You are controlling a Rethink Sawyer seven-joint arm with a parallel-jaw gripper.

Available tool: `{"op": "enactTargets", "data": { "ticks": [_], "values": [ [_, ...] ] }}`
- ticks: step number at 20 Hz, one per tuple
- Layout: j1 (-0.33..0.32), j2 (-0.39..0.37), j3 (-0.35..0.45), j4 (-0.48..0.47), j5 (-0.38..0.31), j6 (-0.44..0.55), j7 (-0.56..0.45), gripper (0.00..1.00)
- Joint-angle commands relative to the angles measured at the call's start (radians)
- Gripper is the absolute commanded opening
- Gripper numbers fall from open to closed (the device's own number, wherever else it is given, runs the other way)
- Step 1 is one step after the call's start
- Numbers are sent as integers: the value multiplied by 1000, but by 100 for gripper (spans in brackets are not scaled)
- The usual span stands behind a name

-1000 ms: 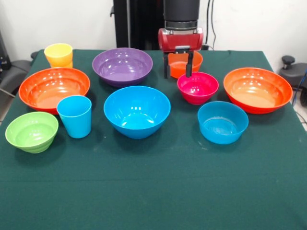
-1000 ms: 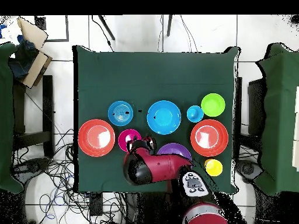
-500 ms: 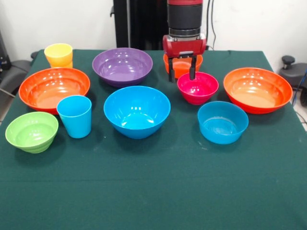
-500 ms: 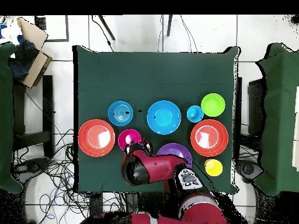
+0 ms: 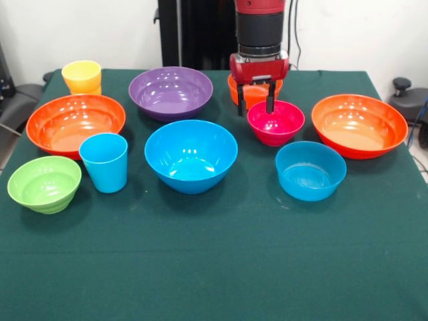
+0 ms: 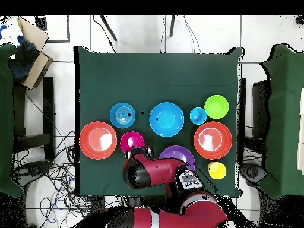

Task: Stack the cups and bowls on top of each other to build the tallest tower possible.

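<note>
My gripper (image 5: 255,111) hangs open between the small orange bowl (image 5: 253,92) behind it and the magenta bowl (image 5: 275,123). One finger (image 5: 270,101) sits over the magenta bowl's back rim. Nothing is between the fingers. All bowls and cups stand apart on the green cloth: large blue bowl (image 5: 190,155), medium blue bowl (image 5: 310,170), purple bowl (image 5: 170,91), two large orange bowls (image 5: 75,124) (image 5: 359,125), lime bowl (image 5: 44,183), blue cup (image 5: 104,162), yellow cup (image 5: 81,75). In the overhead view the gripper (image 6: 138,152) is just below the magenta bowl (image 6: 132,141), and the arm hides the small orange bowl.
The red arm (image 6: 157,172) covers part of the purple bowl (image 6: 180,153) in the overhead view. Bare green cloth (image 5: 214,267) stretches across the front half of the table. Cardboard boxes (image 6: 29,47) lie off the table's corner.
The gripper has shifted slightly toward the magenta bowl and lower, staying open. The arm's upper links have swung round behind it. No bowl or cup has moved.
</note>
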Motion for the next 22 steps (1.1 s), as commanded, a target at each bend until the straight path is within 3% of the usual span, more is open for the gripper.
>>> {"op": "enactTargets", "data": {
  "ticks": [1, 22],
  "values": [
    [27, 67, 49, -118, 3, -29, 122, 100],
    [61, 103, 23, -148, 21, -61, 143, 100]
  ]
}}
